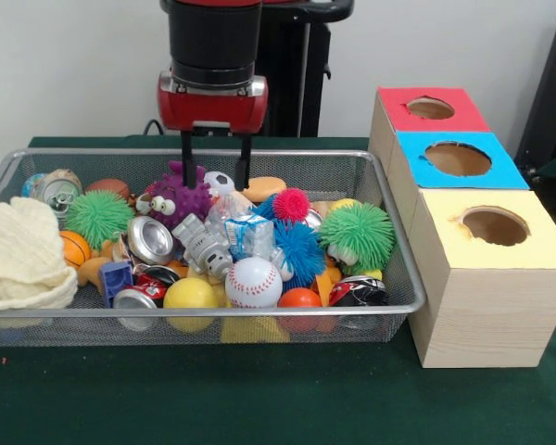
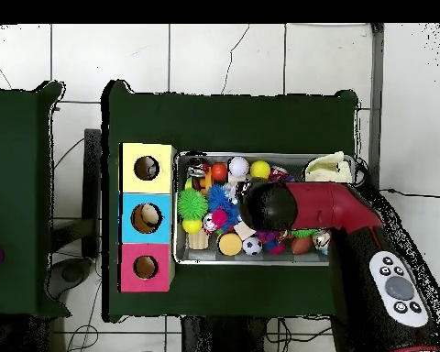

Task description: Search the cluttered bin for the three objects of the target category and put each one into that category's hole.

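Observation:
The wire mesh bin [image 1: 213, 311] is full of toys; it also shows in the overhead view [image 2: 260, 155]. My gripper [image 1: 216, 184] is open and empty. It hangs over the bin's middle, its fingertips [image 1: 186, 178] nearer the front than a purple spiky toy [image 1: 187, 197] and a small soccer ball [image 1: 220, 182]. In the overhead view the arm's black wrist [image 2: 269, 206] hides it. I cannot make out any printed cloth piece in the clutter. The yellow-topped hole [image 1: 494, 225] is in the nearest box, right of the bin, and shows in the overhead view [image 2: 147, 168].
A cream knitted cloth [image 1: 18, 255] fills the bin's left end. A baseball [image 1: 254, 281], yellow ball [image 1: 190, 295], green spiky toys [image 1: 356, 232], crushed cans [image 1: 150, 239] and a white-and-blue pack [image 1: 250, 232] crowd the bin. Blue-topped [image 1: 457, 158] and red-topped [image 1: 430, 108] holes lie beyond.

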### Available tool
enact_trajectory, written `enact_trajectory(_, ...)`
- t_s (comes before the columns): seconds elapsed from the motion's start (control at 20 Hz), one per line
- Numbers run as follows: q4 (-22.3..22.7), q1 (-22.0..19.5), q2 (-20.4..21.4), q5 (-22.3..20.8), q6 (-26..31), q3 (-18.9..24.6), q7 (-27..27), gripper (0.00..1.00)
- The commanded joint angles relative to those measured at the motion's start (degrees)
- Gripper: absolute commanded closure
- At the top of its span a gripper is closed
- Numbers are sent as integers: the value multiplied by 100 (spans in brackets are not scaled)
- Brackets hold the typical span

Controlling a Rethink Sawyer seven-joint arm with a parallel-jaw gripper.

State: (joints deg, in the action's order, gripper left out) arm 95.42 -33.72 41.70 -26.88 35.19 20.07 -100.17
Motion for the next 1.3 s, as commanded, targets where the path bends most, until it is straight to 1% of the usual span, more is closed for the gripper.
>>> enact_trajectory(0.05, 446, -327, -421, -425, -358, 402, 749, 0)
enact_trajectory(0.3, 495, -539, -489, -555, -407, 537, 895, 0)
enact_trajectory(0.45, 511, -586, -511, -638, -433, 579, 881, 0)
enact_trajectory(0.7, 705, -619, -462, -769, -583, 450, 559, 0)
enact_trajectory(0.85, 848, -649, -401, -882, -653, 402, 508, 0)
enact_trajectory(1.0, 945, -686, -351, -974, -580, 402, 604, 0)
enact_trajectory(1.15, 1009, -709, -306, -1009, -584, 416, 584, 0)
enact_trajectory(1.3, 1085, -727, -348, -1025, -608, 398, 483, 0)
